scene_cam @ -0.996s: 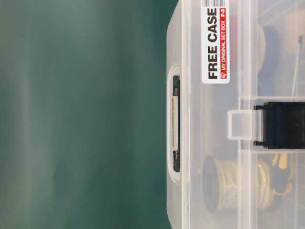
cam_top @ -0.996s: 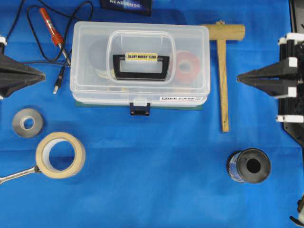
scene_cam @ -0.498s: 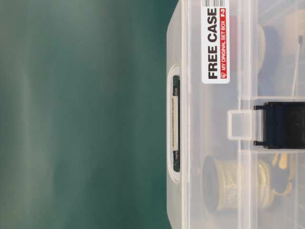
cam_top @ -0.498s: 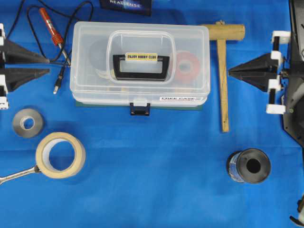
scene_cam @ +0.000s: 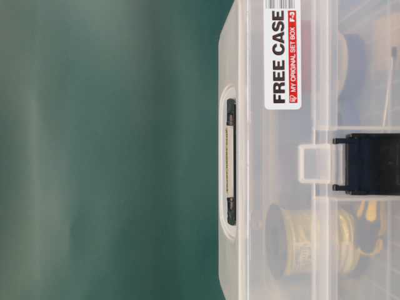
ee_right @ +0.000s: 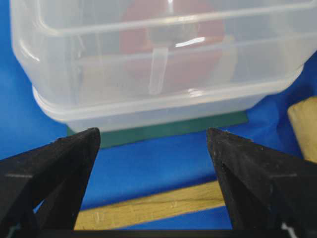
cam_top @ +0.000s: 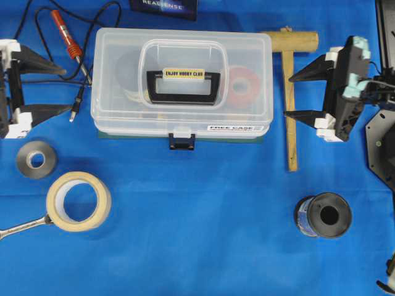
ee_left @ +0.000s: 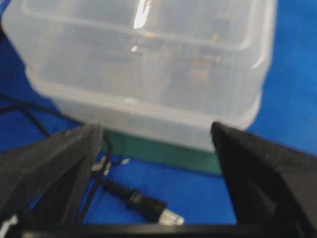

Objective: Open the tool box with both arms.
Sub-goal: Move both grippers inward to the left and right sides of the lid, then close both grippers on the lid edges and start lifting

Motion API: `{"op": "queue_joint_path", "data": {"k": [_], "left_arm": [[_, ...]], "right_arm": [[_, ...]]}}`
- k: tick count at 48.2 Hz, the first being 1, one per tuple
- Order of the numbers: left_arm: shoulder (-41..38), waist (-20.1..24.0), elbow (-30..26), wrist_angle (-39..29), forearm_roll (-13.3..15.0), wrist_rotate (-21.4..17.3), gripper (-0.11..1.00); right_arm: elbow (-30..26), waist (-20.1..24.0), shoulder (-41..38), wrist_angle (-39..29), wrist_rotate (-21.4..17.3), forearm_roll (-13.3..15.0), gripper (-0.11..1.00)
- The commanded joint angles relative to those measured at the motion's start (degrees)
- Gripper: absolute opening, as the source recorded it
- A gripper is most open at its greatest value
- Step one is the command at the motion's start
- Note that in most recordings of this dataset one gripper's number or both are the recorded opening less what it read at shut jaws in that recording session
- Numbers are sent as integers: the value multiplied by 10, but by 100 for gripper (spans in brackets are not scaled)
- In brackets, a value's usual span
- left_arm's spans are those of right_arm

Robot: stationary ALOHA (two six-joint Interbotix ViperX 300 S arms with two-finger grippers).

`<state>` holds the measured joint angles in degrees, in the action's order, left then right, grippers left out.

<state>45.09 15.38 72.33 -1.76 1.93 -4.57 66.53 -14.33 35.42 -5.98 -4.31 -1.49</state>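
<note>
The left gripper (cam_top: 62,89) and the right gripper (cam_top: 295,95) spread their black pointy fingers wide, holding nothing. Between them sits the shut tool box (cam_top: 182,83), smooth clear plastic, maybe with a red roll inside.

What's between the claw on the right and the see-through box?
In the overhead view, a wooden mallet on blue cloth lies between the right claw and the clear plastic tool box.
</note>
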Motion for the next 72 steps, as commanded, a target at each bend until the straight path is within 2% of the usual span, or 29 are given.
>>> {"op": "queue_joint_path", "data": {"k": [1, 12, 22, 44, 72], "left_arm": [[-33, 3, -11, 30, 0, 1, 88], [-115, -4, -35, 93, 0, 2, 88], [-155, -4, -54, 106, 0, 1, 88], [-149, -9, -62, 110, 1, 4, 88], [-103, -11, -75, 111, 2, 2, 88]], "right_arm": [[-18, -1, -16, 13, -1, 0, 86], [-27, -2, -40, 47, -1, 1, 86], [-42, -2, -75, 83, 1, 1, 86], [-63, -2, -82, 85, 1, 2, 86], [-69, -5, -18, 80, 2, 2, 86]]}}
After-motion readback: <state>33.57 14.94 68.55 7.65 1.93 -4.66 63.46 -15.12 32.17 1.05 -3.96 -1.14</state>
